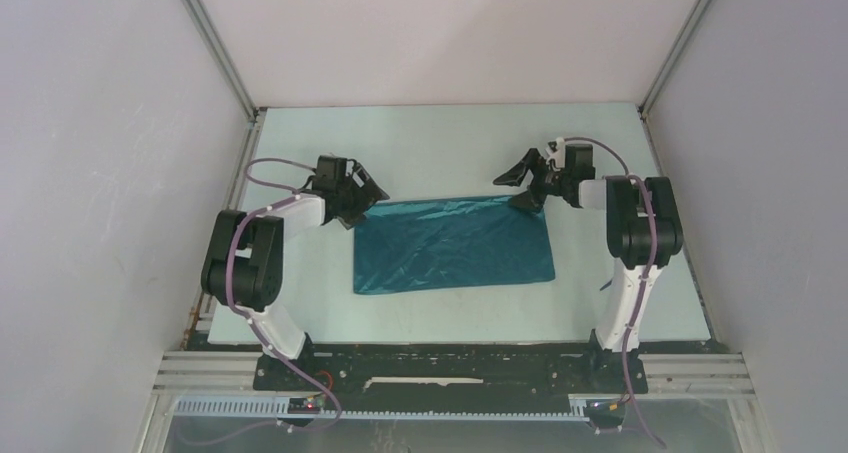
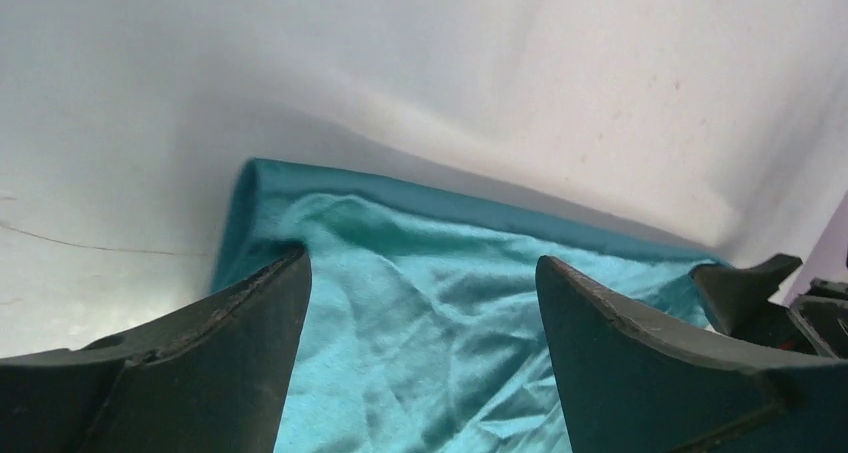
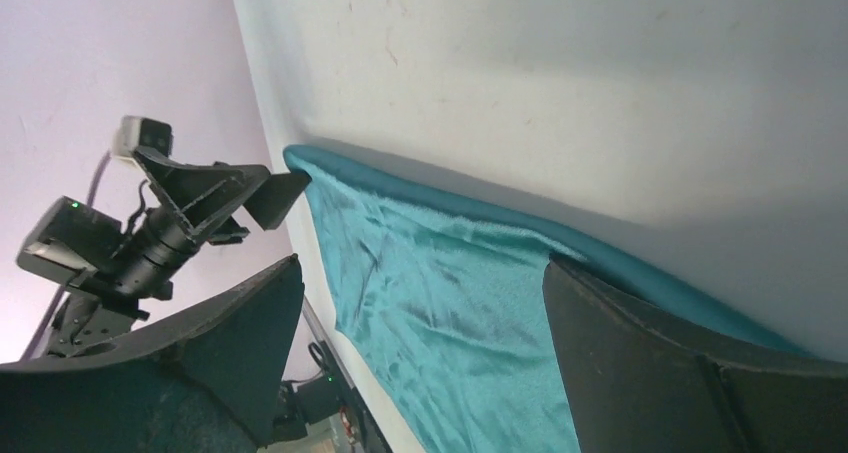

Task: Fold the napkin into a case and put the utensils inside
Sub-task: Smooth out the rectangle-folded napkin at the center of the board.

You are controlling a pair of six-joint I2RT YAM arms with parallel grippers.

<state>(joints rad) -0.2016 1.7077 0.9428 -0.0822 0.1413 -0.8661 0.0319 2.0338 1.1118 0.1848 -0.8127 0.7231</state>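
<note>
The teal satin napkin (image 1: 450, 245) lies flat on the white table as a wide rectangle, with a rolled fold along its far edge. My left gripper (image 1: 362, 199) hovers at its far left corner, jaws wide apart, nothing between them. In the left wrist view the gripper (image 2: 422, 258) straddles wrinkled napkin (image 2: 420, 323) below. My right gripper (image 1: 520, 187) is open over the far right corner. The right wrist view shows that gripper (image 3: 422, 265) above the napkin (image 3: 450, 313) and the left gripper (image 3: 215, 188) across from it. Of the utensils, only a dark blue end shows beside my right arm. No case shape shows.
The white table (image 1: 450, 148) is boxed in by pale walls on the left, right and back, with metal corner posts (image 1: 215, 48). A black base plate and slotted rail (image 1: 450, 373) run along the near edge between the arm bases.
</note>
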